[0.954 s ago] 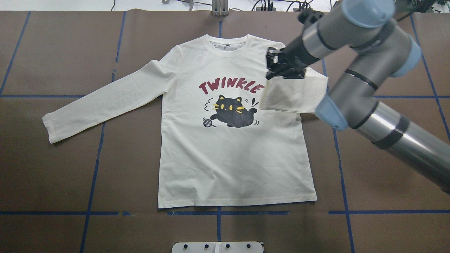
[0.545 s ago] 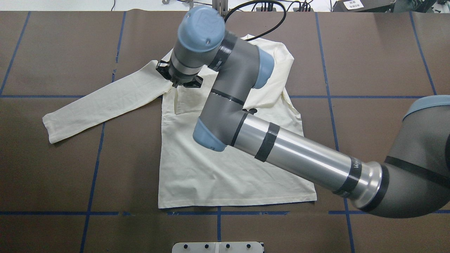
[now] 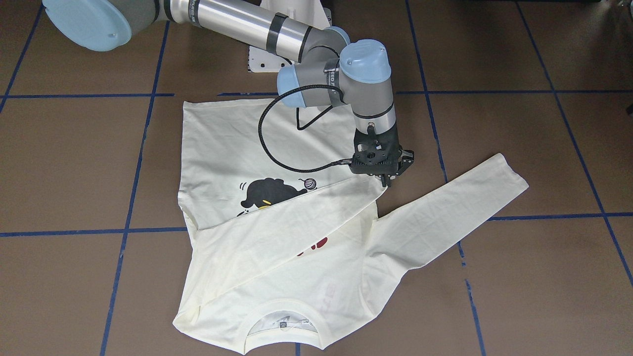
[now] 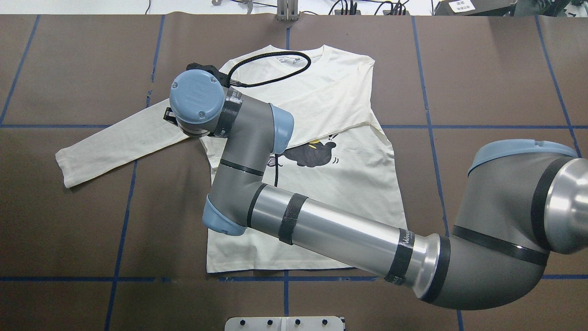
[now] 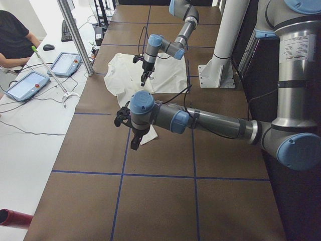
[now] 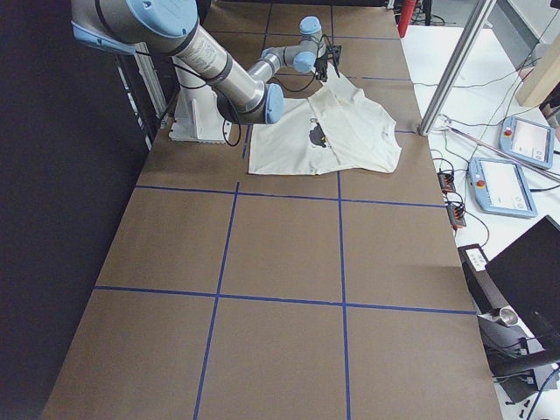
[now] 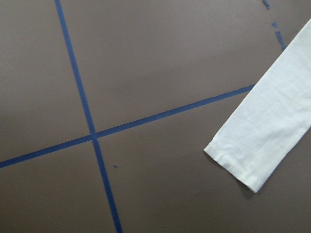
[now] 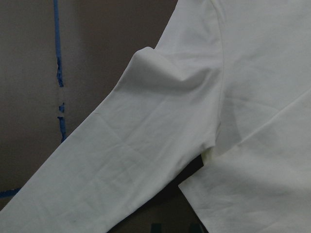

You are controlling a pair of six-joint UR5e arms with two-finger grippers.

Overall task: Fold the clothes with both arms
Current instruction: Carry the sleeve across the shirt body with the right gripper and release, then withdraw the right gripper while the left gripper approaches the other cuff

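the t-shirt (image 4: pixel 340 87) lies flat and face up mid-counter (image 4: pixel 482 69), its collar (image 3: pixel 284 310) toward 12 o'clock in the overhead view. its right sleeve (image 3: pixel 277 217) is folded slantwise over the chest. that hides nearly all the red lettering, and only the cat print (image 4: pixel 312 154) shows below the fold. the left sleeve (image 4: pixel 115 142) stretches out bare on the counter toward 8 o'clock.

the right arm (image 4: pixel 349 234) enters from 4 o'clock and crosses the shirt's lower body. its wrist blocks the left armpit from above, and its black cable (image 4: pixel 308 60) loops over the collar area. the right gripper (image 3: pixel 388 181) points down just at the folded sleeve's cuff. its fingers are just starting to part and the cuff's corner is still between them.

the left gripper (image 5: pixel 134 142) appears only in the exterior left view, hanging over the counter near the left sleeve's end. i cannot tell whether it is open or closed. its wrist camera shows that cuff (image 7: pixel 252 145) at 4 o'clock beside crossed blue tape (image 7: pixel 87 116).

a white base plate (image 4: pixel 285 323) sits at 6 o'clock on the counter's edge. a metal post (image 5: pixel 75 40) and two tablets (image 5: pixel 64 63) stand off to the side.
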